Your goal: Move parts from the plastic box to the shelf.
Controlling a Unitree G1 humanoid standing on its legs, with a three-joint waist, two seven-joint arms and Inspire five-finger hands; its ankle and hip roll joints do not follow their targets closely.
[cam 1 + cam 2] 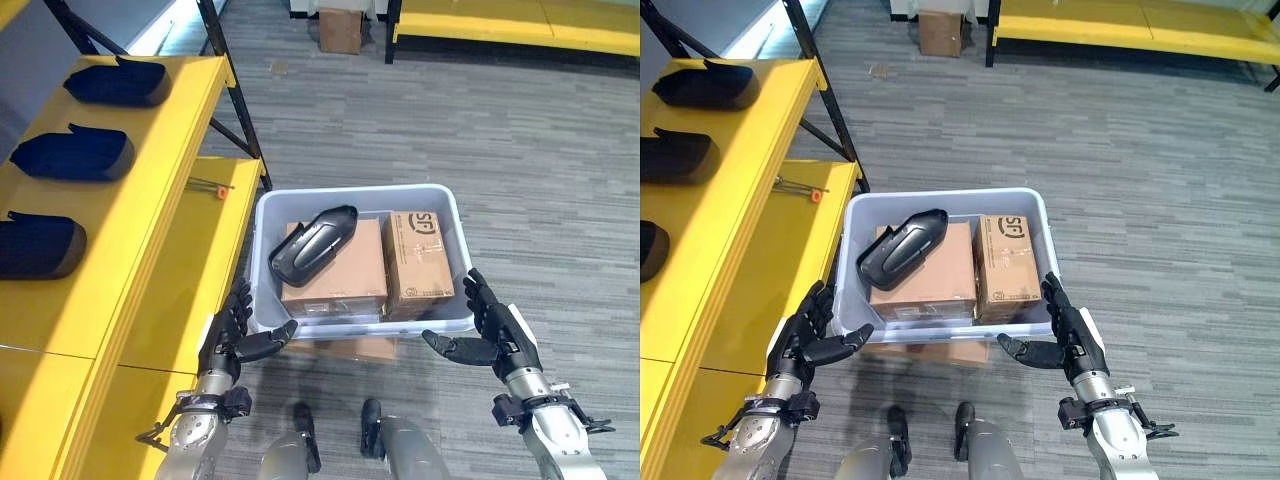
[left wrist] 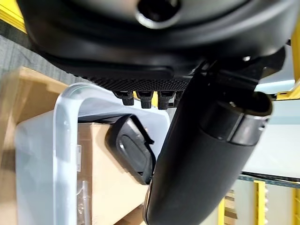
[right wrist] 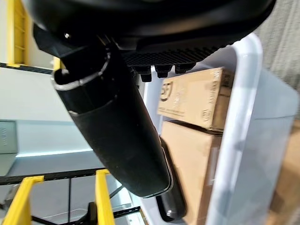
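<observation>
Both hands spread, empty: left hand (image 1: 235,335) and right hand (image 1: 487,325) flank plastic box (image 1: 265,215). Black part (image 1: 312,242) sits loose on cardboard boxes (image 1: 335,268). Risk: slips during 1-handed grab.

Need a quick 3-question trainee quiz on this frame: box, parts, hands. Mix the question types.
1. True or false: the black part lies on a cardboard carton inside the plastic box.
2. Multiple choice: the left hand and right hand are A) both shut on the black part, B) open, one at each near corner of the box, C) resting on the yellow shelf.
3. Fill in: the black parts already on the shelf's top level number ____ in the left eye view.

Key: 1 true; 2 B; 3 three
</observation>
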